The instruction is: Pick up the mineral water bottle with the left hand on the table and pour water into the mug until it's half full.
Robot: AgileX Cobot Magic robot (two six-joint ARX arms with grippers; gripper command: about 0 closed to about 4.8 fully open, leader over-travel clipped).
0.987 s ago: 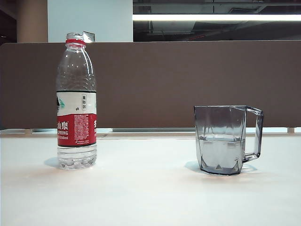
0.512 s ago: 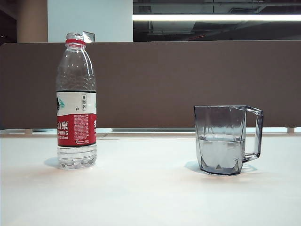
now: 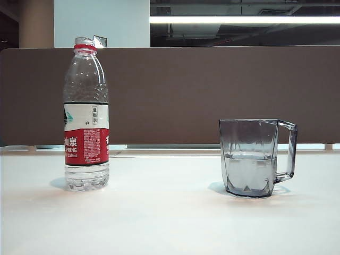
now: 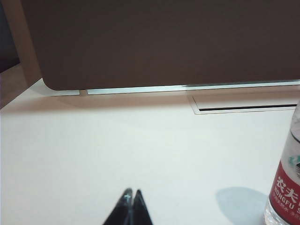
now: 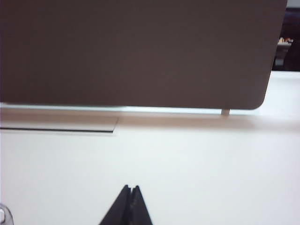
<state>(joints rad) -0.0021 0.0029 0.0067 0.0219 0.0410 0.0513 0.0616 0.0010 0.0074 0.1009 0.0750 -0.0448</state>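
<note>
The mineral water bottle [image 3: 86, 114] stands upright and uncapped on the white table [image 3: 159, 212] at the left of the exterior view, with little water left at its base. The smoky-grey mug [image 3: 251, 157] stands at the right, handle pointing right, water roughly halfway up. Neither gripper appears in the exterior view. In the left wrist view my left gripper [image 4: 132, 193] is shut and empty above bare table, the bottle [image 4: 286, 183] off to one side and apart from it. My right gripper [image 5: 131, 188] is shut and empty too; a sliver of glass [image 5: 3, 214] shows at that picture's edge.
A brown partition panel [image 3: 212, 90] runs along the table's far edge. A slot-like cable opening [image 4: 243, 105] lies in the tabletop near the panel, also seen as a slot [image 5: 56, 125] in the right wrist view.
</note>
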